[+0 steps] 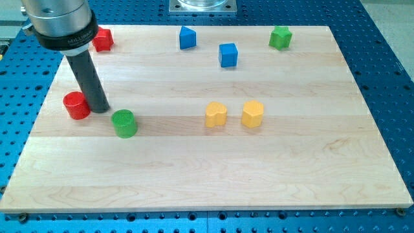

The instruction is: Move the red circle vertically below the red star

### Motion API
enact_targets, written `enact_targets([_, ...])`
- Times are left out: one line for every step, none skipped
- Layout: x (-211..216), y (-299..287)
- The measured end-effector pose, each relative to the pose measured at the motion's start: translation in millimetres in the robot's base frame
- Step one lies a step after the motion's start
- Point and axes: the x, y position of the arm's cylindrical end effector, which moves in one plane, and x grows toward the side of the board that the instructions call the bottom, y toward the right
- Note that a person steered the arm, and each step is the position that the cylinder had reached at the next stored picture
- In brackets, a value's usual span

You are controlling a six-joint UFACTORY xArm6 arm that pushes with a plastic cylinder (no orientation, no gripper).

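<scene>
1. Claw-wise: no claw on this rig, so nothing opens, shuts or holds anything. It's just a straight dark rod, and my tip (100, 109) sits down on the light wooden board (272, 175) at the view's left.
2. Tip is just to the right of the red round cylinder block (76, 105), looks touching or v. close, can't tell which for sure.
3. Green round cylinder block (123, 123) is near the tip too, a bit lower and to the right, w/ a small gap.
4. Red star-ish block (103, 40) sits at the top left corner of the board, partly hidden behind the rod's metal collar. Red cylinder is below it and slightly further left.
5. Rest of the stuff: blue wedge-like block (187, 37) and blue cube (228, 55) top middle, green star-shaped block (281, 37) top right, and two yellow blocks mid-board side by side, apart: left one (215, 114) heart-ish, right one (252, 114) hexagon-ish.
</scene>
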Motion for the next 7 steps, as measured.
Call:
enact_targets([14.4, 11.3])
enact_targets([48.3, 1.1])
enact_targets([53.0, -38.3])
enact_targets([32.2, -40.6])
enact_targets([25.9, -23.3])
enact_targets([-1.8, 14.9])
enact_targets([-33.8, 24.4])
